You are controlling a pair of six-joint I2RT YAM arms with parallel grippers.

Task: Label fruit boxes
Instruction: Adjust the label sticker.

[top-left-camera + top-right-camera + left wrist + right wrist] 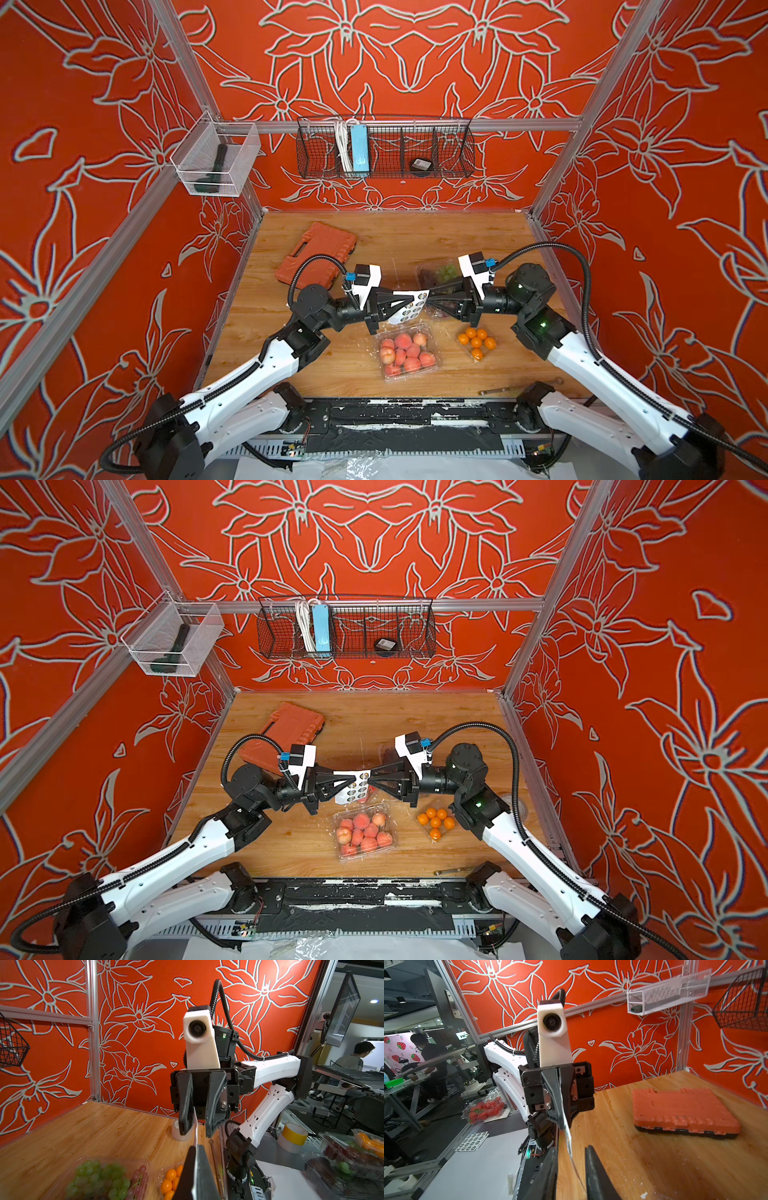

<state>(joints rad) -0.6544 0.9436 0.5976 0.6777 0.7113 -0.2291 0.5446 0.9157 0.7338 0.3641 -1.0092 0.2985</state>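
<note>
Both top views: my left gripper [411, 296] pinches the sticker sheet [409, 311]; my right gripper [431, 294] stands spread astride its far edge, tips facing. Nearest, the full peach box [409, 353] sits on the table [332, 365], just baseward of the sheet.

In both top views the grape box [436, 272] [387, 752] sits mostly behind the right gripper [431, 296] [370, 780]. The pictures on the sticker sheet [410, 309] are too small to read (just dark dots with pale bits), and in the left wrist view the orange box [161, 1174] runs off the picture's edge, with the left gripper [196, 1147] hiding part of it.
</note>
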